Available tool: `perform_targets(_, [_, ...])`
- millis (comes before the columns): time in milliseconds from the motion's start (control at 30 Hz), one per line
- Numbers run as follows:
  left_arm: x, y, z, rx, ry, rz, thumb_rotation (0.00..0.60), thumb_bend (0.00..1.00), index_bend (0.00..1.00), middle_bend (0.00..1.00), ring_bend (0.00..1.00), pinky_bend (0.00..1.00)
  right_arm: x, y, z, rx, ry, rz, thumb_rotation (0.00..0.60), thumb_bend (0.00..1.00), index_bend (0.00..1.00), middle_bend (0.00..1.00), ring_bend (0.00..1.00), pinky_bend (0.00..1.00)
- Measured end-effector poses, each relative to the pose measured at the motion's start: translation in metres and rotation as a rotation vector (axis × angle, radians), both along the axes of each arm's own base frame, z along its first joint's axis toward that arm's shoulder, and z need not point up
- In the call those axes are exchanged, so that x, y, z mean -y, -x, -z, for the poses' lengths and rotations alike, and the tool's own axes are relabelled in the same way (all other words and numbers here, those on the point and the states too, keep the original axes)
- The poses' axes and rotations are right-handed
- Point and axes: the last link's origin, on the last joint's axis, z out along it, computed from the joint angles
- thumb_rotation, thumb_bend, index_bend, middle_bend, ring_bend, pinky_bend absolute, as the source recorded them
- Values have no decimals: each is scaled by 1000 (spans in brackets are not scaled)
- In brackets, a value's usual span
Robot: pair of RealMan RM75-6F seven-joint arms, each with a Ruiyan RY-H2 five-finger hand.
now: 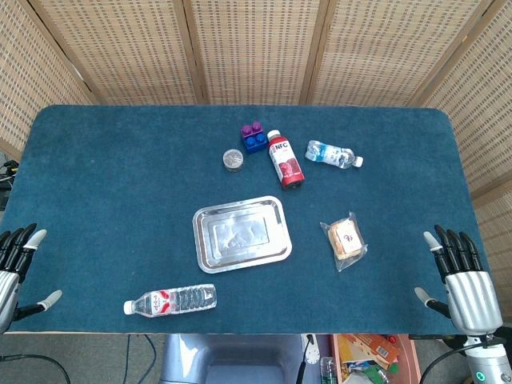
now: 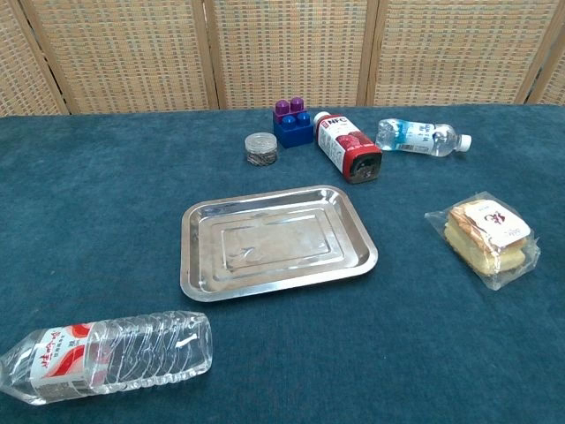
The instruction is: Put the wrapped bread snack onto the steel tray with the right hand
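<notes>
**Bread snack lies right of the tray, both hands empty**

On the blue table [image 1: 96,176], the wrapped bread snack [image 1: 345,240] lies just right of the steel tray [image 1: 240,234], not touching it. At the near right corner, the right hand [image 1: 462,284] holds nothing, fingers apart and pointing forward. At the near left edge, the left hand [image 1: 14,256] is likewise empty, fingers spread. Lying behind the tray are 2 bottles: a red juice bottle [image 1: 286,158] and a small water bottle [image 1: 333,154].

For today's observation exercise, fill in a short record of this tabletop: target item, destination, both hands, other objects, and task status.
target: wrapped bread snack, lying on the cloth, right of the tray, untouched
destination: steel tray, nothing on it
right hand: open, at the table's right near edge
left hand: open, at the left near edge
other objects: red juice bottle, two water bottles, blocks, small tin
status: not started
</notes>
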Motion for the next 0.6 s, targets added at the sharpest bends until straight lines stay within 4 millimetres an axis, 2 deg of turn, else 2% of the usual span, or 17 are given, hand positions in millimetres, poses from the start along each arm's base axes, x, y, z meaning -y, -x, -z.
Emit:
perform_targets(300, [-5,2,0,-2,-9,-8,600,0,0,0,0,0,6,0,8,-23,-43,12,600,0,0,0,0,0])
perform_targets(500, [-13,1,8,-13,3,-3,600,0,0,0,0,0,29,-10,25,-81,-154,-10,600,0,0,0,0,0])
perform_targets(600, [-18,1,12,-28,9,-9,600,0,0,0,0,0,48,-19,37,-118,-238,-42,600,0,0,0,0,0])
